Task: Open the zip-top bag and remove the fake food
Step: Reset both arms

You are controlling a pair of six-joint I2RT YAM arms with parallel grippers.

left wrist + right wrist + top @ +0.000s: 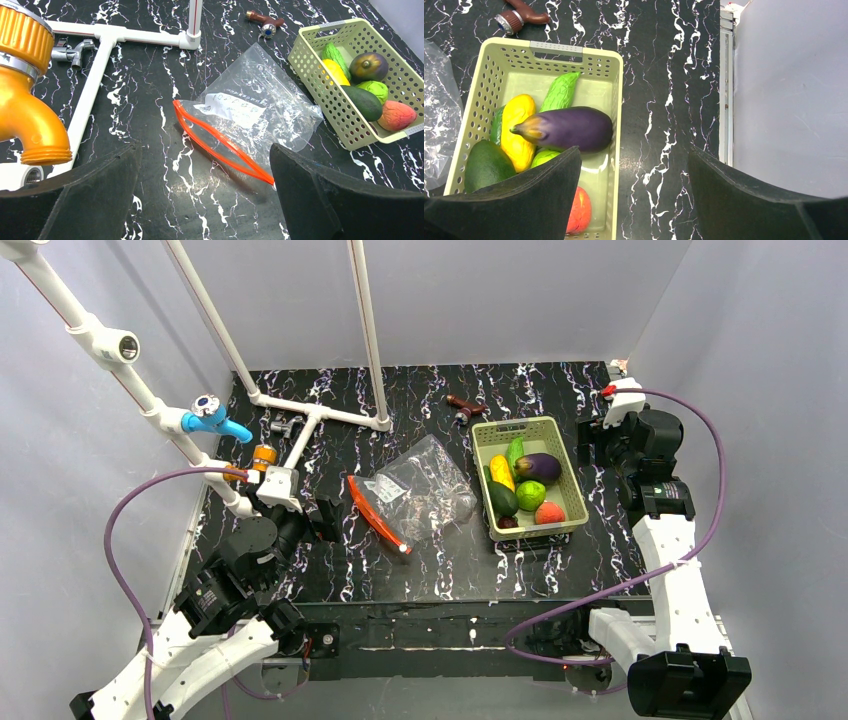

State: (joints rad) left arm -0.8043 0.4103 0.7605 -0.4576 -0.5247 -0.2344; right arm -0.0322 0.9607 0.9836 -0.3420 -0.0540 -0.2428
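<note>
Hanging spread with nothing between its fingers, the left gripper (204,155) sits above the table just short of the zip-top bag (255,112), whose red zipper strip runs out of sight behind one finger. The right gripper (634,155), likewise wide apart and empty, hovers beside the basket (619,100). Its finger hides part of the fake food (566,127) lying inside.

Black marbled table (335,575) (plain grey walls (520,300))
</note>
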